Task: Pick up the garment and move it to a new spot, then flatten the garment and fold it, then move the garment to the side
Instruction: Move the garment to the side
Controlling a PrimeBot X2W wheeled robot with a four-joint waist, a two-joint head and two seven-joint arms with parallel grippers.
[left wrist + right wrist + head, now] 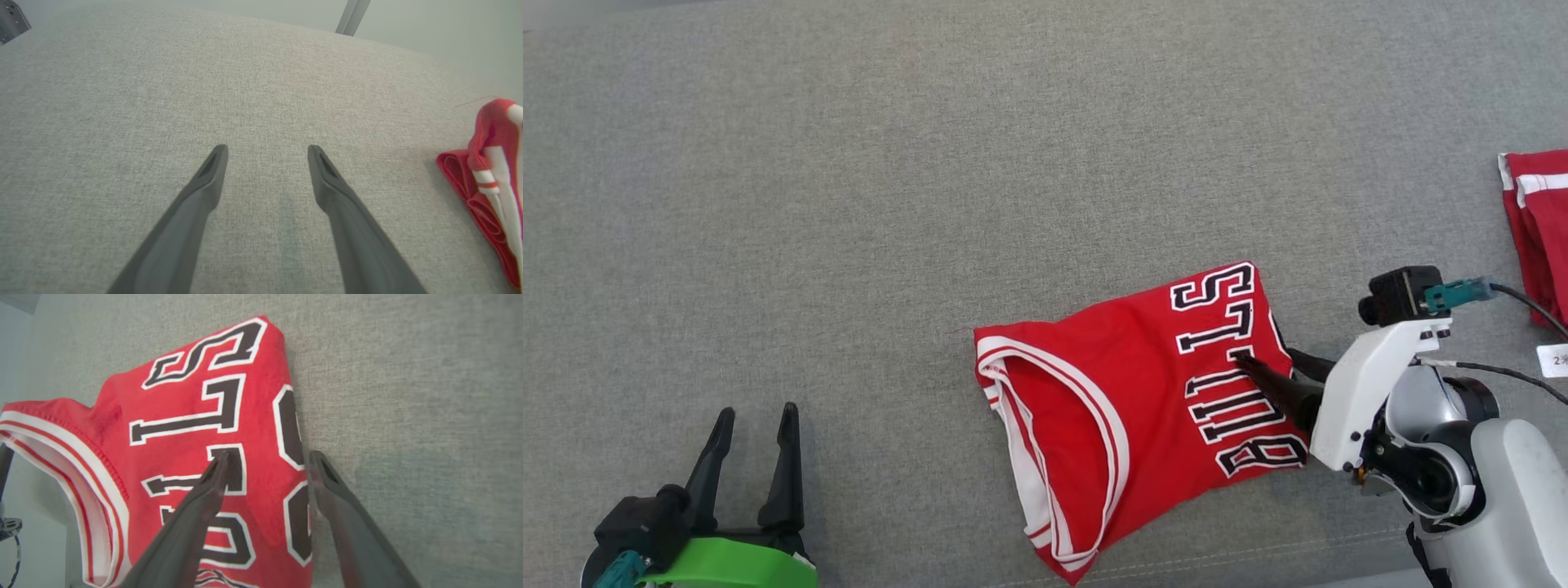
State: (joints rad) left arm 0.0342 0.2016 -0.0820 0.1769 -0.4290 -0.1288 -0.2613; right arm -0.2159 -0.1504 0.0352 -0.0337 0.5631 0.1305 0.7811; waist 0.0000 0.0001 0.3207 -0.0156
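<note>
- My left gripper (pixel 757 411) hangs open over the bare grey upholstery (pixel 849 163), well apart from the work.
- The folded red jersey (pixel 1127 392) lies right of centre, lettering up.
- My right gripper (pixel 269 455) is spread open across the jersey's folded edge: one finger on the letters, the other just off the cloth.
- Danger, I reckon: pinch only the top layer and the fold peels open. Slide too far right and it meets the second red garment (pixel 1539 220).

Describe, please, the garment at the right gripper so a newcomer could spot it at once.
On the wide grey fabric surface, look right of centre, where the right gripper straddles a cloth edge. That is the folded red jersey. Big black white-outlined letters set it apart from the other red garment at the far right edge.
</note>
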